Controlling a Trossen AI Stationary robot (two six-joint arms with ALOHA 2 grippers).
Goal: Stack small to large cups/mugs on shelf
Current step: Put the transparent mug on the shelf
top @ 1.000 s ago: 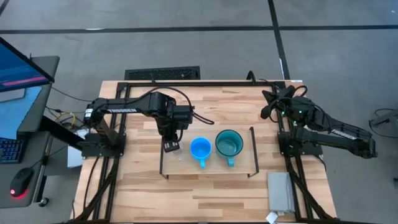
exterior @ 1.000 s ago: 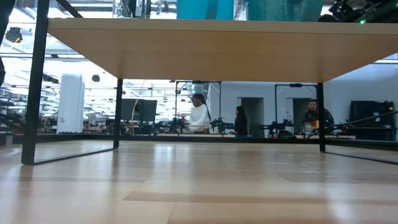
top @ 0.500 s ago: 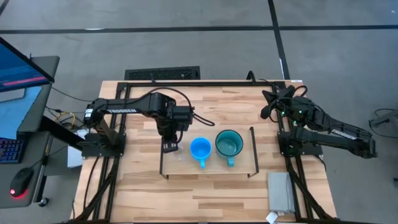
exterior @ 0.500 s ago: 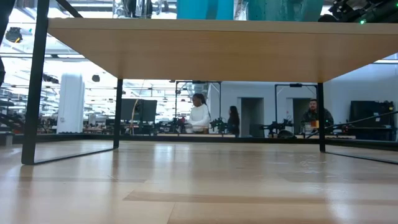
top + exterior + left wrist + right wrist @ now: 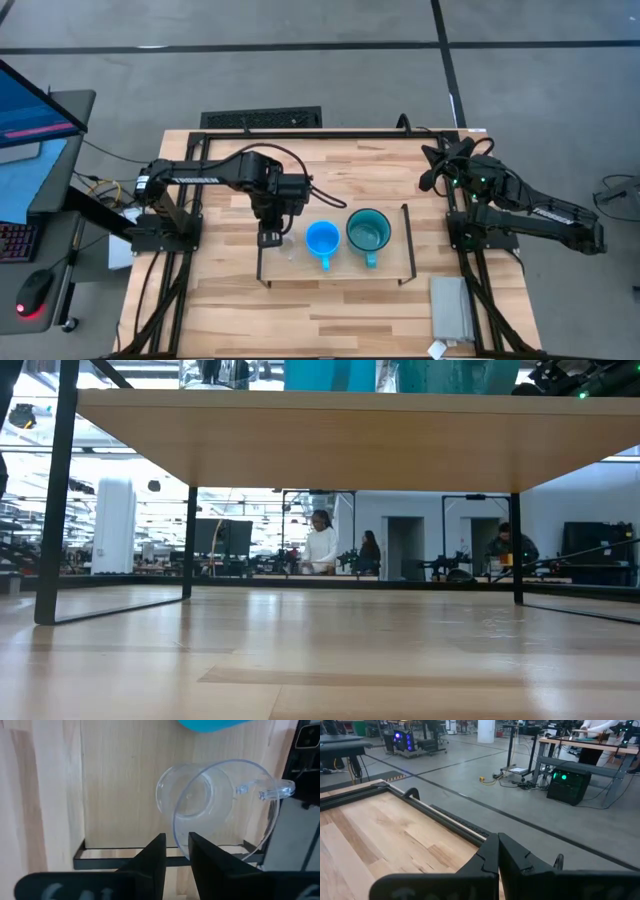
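Left gripper [image 5: 177,851] part open at the glass cup's [image 5: 210,800] rim, cup on the shelf [image 5: 300,266] beside blue mug [image 5: 321,240]. Right gripper [image 5: 498,851] closed, parked at table's far right corner.

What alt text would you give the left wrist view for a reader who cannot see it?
The left gripper holds its two dark fingers apart at the rim of a clear glass cup, above the light-wood shelf. The cup's handle points away to one side, and an edge of the blue mug shows beyond it.
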